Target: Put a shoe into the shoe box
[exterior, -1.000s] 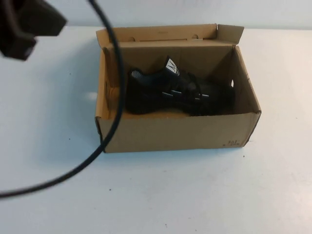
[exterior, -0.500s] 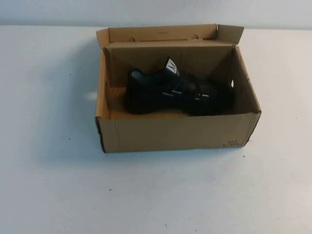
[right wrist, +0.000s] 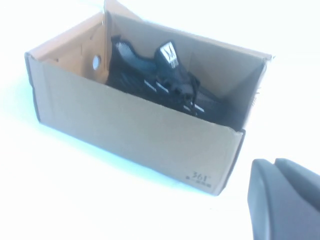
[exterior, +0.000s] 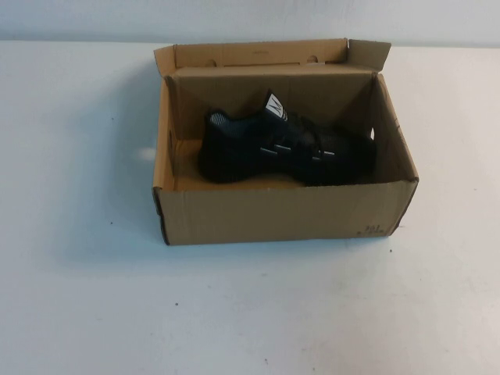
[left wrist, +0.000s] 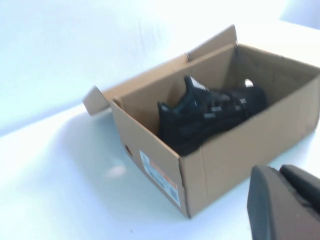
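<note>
The black mesh shoe (exterior: 285, 148) lies on its sole inside the open brown shoe box (exterior: 281, 212), heel to the left, toe to the right, its white tongue logo facing up. The lid flap (exterior: 258, 53) stands open at the far side. The shoe (left wrist: 210, 112) and box (left wrist: 230, 150) also show in the left wrist view, and the shoe (right wrist: 160, 85) and box (right wrist: 130, 130) in the right wrist view. My left gripper (left wrist: 279, 172) is shut and empty, off the box's left end. My right gripper (right wrist: 275, 162) is shut and empty, near the box's front right corner. Neither gripper shows in the high view.
The box stands on a plain white table (exterior: 250, 312). A printed label (left wrist: 160, 177) is on the box's left end, and small dark print (right wrist: 197, 178) sits at its front right corner.
The left arm and its black cable, at the upper left of the high view one second ago, have pulled out of that view. The shoe and box have not moved.
</note>
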Robot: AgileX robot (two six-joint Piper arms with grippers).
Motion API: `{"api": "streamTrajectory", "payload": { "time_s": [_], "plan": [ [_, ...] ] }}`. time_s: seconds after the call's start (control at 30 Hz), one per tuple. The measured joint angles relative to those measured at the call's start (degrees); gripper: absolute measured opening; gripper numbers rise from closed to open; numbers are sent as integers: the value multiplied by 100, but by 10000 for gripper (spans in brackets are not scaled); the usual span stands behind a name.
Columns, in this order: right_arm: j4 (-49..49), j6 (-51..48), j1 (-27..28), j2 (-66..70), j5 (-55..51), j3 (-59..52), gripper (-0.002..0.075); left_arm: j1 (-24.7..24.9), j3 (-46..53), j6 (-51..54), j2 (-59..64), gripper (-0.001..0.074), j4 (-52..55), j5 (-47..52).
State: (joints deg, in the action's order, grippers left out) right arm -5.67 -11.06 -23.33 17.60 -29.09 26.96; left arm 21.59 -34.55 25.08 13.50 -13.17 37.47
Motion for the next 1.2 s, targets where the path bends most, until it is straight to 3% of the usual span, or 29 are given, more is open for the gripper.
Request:
{"api": "streamTrajectory", "payload": {
  "time_s": [0.77, 1.0, 1.2],
  "plan": [
    [-569, 0, 0, -361, -13, -1326, -17, 0, 199, -17, -12, -1, 45, -255],
    [-569, 0, 0, -361, -124, -1480, -17, 0, 1323, 59, -204, -1, 954, -1700],
    [-569, 0, 0, -361, -258, -1517, -17, 0, 2151, -290, -503, -1, 1098, -3140]
  ]
}}
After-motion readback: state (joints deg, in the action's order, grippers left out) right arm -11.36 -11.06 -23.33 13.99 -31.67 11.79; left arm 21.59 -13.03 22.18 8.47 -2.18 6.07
